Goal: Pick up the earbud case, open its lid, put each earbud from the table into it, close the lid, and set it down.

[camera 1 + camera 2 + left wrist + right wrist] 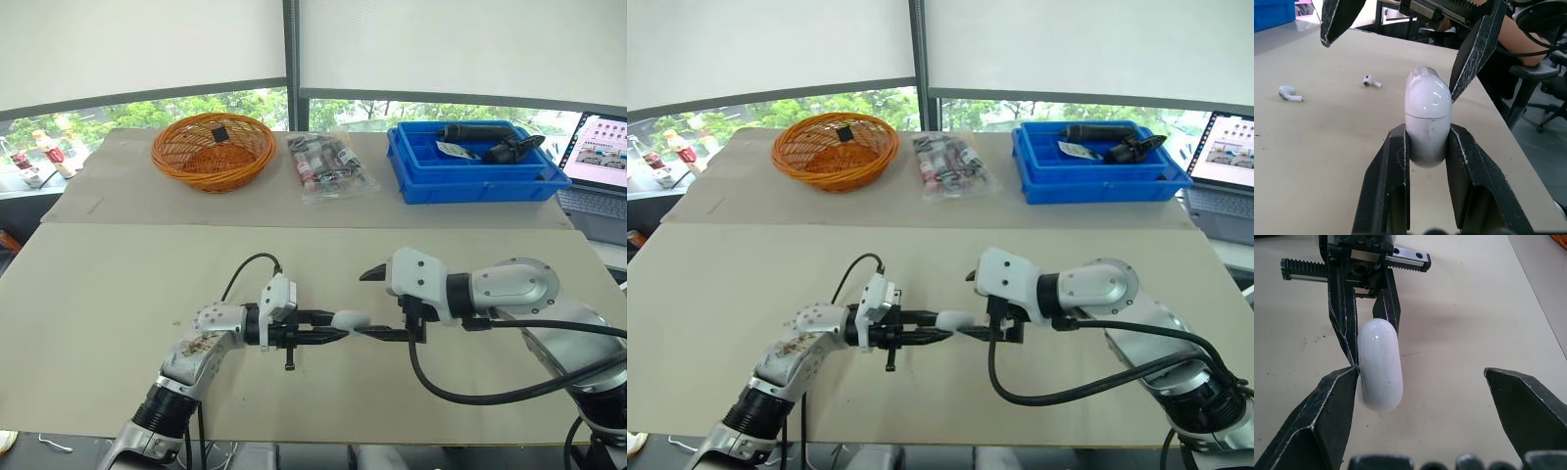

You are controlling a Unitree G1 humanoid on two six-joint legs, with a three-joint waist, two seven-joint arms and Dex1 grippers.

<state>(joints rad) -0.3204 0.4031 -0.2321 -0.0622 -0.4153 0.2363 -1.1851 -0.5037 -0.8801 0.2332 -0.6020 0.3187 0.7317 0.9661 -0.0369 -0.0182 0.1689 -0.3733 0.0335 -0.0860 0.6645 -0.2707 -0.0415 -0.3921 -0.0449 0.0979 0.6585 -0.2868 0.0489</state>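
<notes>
My left hand (333,334) clamps the glossy white oval earbud case (1427,112) above the beige board counter (118,294); my right hand (1420,373) gapes wide beside it. Two white earbuds (1290,93) (1371,82) lie on the counter, with shaded windows (216,106) beyond.

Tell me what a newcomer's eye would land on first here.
The white earbud case, clamped in the left pincer over the front middle of the table, draws the eye first. The right pincer stands open around its free end, one finger touching it. Two earbuds lie loose on the table.
</notes>
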